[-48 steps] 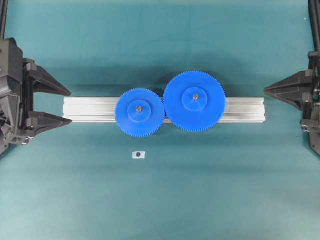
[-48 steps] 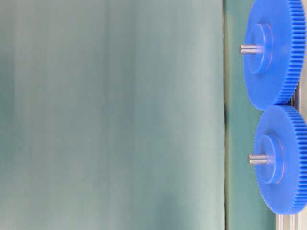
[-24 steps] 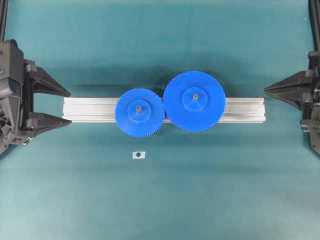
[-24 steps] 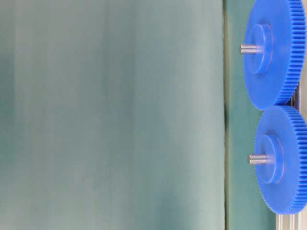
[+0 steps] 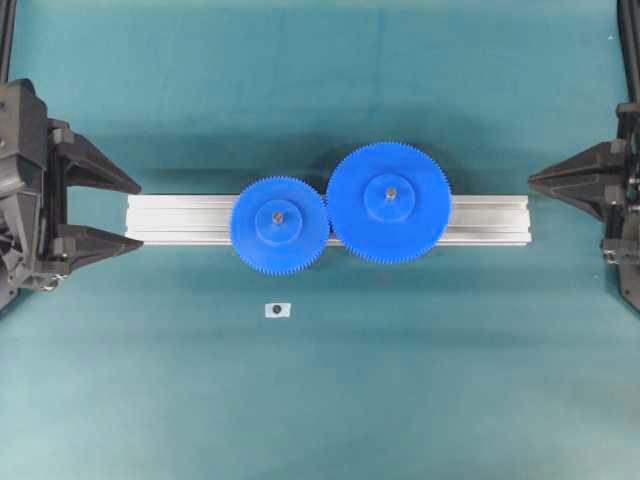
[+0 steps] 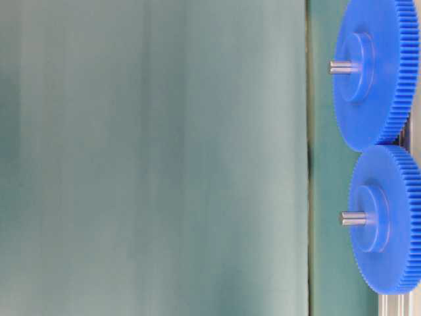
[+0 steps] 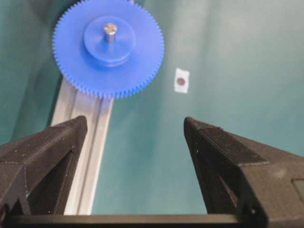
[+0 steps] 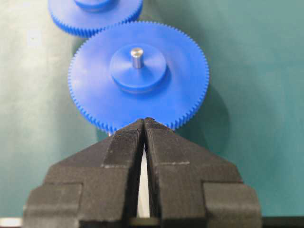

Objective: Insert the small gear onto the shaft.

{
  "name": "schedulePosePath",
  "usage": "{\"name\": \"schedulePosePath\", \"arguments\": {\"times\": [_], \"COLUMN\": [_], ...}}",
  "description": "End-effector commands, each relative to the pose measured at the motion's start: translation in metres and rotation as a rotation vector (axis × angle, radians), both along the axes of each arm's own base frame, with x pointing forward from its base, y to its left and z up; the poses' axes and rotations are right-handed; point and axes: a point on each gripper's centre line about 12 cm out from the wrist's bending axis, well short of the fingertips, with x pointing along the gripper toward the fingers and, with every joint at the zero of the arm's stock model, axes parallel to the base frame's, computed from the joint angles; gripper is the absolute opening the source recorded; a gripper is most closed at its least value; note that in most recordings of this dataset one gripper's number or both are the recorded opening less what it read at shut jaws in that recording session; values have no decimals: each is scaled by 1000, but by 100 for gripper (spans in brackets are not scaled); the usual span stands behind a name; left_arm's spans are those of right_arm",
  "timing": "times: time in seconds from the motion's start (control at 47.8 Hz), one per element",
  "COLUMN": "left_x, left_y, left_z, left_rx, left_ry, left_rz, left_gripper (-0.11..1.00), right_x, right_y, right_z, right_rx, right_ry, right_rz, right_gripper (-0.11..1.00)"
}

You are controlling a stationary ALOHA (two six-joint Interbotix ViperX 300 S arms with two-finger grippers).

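Jaws: we see the left gripper point(image 5: 135, 212) standing wide with nothing between its fingers, and the right gripper point(image 8: 144, 122) pressed closed on nothing.
Small gear: we find the small gear point(image 5: 279, 224) already seated over the shaft point(image 5: 278, 213), whose pin tip shows through the hub; it lies flat, left of centre on the tabletop point(image 5: 320, 400).
Shaft axis: upright, as the table-level view shows the pin standing proud of the hub.
Neighbour: the larger gear point(image 5: 389, 202) sits just right of it on its own pin, teeth touching or meshed where the rims meet.
Support: both gears rest over the aluminium rail point(image 5: 180, 218), which runs left to right.
Bearing from jaws: the small gear lies rightward of the left gripper, along the rail; the left arm is the nearer one.
Stray item: a small white tag point(image 5: 277, 310) lies near of the rail.
Judgement: we take the insertion as done.
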Motion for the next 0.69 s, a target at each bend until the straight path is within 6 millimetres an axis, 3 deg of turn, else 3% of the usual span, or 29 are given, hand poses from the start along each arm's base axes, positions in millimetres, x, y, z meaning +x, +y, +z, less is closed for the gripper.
{"name": "schedulePosePath", "arguments": {"times": [0.0, 0.67], "left_x": [2, 0], "left_y": [0, 0], "left_z": [3, -2], "left_rx": [3, 4], "left_ry": [-11, 0], "left_rz": [-2, -3], "left_gripper": [83, 83], "right_x": [3, 3], "right_y": [-1, -1], "right_z": [7, 10], "right_rx": [4, -4], "right_ry": [-23, -60], "right_rz": [-7, -8], "right_gripper": [11, 11]}}
